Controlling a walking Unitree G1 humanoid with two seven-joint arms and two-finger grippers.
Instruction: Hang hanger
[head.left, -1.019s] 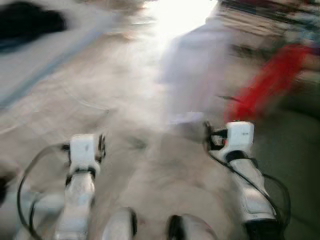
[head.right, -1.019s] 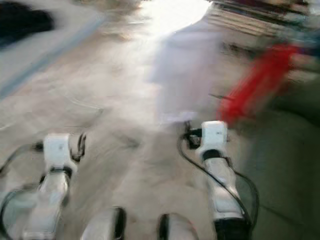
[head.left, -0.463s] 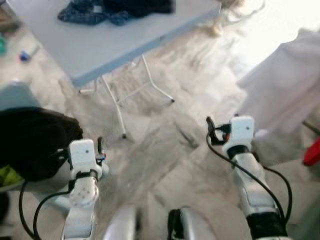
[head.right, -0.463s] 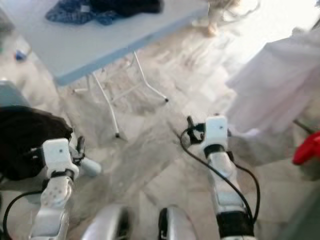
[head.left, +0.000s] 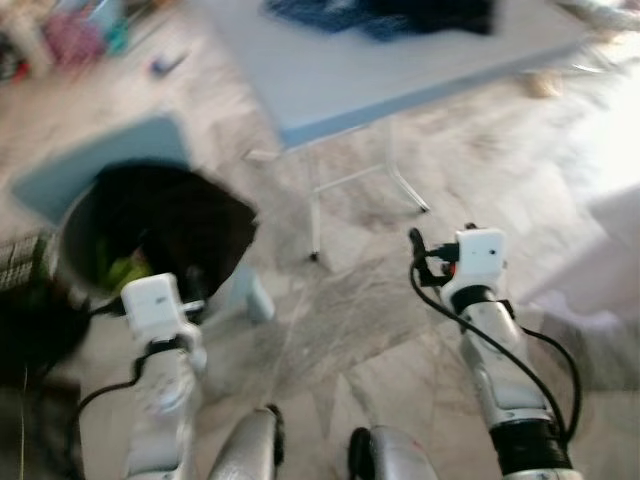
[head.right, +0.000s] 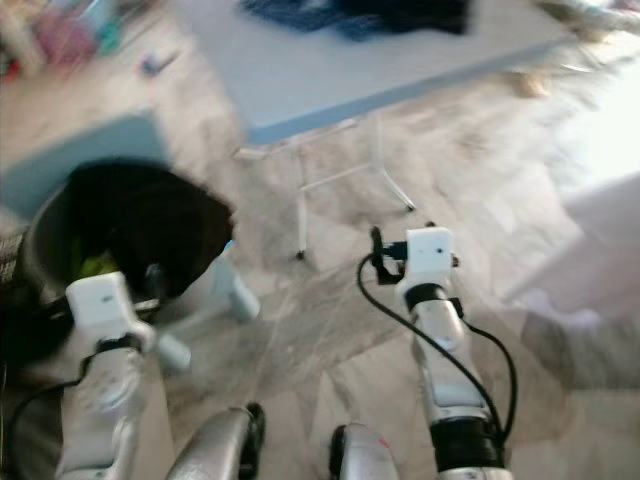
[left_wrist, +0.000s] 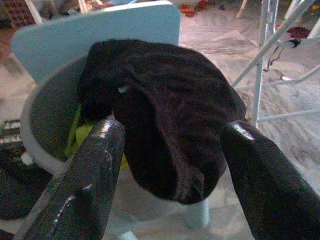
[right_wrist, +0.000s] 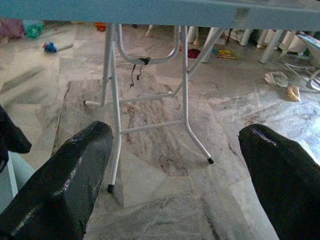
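Note:
My left gripper (left_wrist: 172, 132) is open, held low in front of me with nothing between its fingers (left_wrist: 95, 170). It faces a grey tub (head.left: 75, 235) with a black garment (left_wrist: 165, 110) draped over the rim and something yellow-green inside. My right gripper (right_wrist: 175, 135) is open and empty too, pointing at the white legs (right_wrist: 112, 115) of a folding table. Both white arms (head.left: 495, 350) reach forward at waist height over the marble floor.
A light blue folding table (head.left: 400, 70) stands ahead with dark blue and black clothes (head.left: 390, 15) piled on it. A pale blue panel (head.left: 95, 165) leans behind the tub. Small toys (head.left: 70, 35) litter the floor at far left. White fabric (head.left: 615, 215) shows at the right edge.
The whole view has swung left: the table and tub have come in, and the white and red garments have slid off to the right. Both arms keep the same pose.

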